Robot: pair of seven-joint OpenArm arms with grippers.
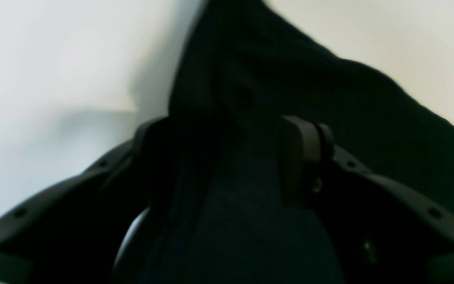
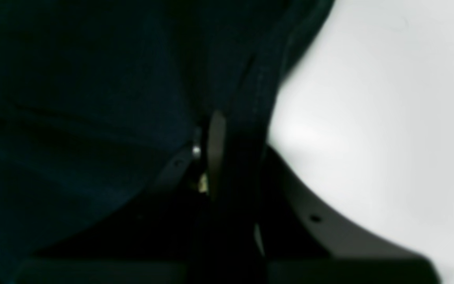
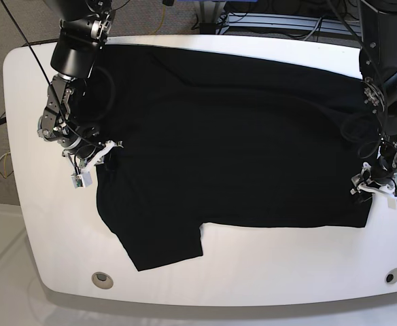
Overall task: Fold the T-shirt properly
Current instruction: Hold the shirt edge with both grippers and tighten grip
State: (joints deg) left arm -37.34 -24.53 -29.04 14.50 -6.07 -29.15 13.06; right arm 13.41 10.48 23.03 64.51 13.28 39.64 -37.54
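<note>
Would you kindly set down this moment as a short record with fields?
garment: black T-shirt, spread flat, one sleeve at the near edge
surface: white table
left tool: cloth between its fingers, at the shirt's edge on the base view's right
right tool: shut on the shirt's edge, base view's left
folds made: none visible

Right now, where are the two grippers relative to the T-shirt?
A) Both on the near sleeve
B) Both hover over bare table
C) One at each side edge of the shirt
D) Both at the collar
C: in the base view the right gripper sits at one side edge of the T-shirt and the left gripper at the opposite edge.
</note>
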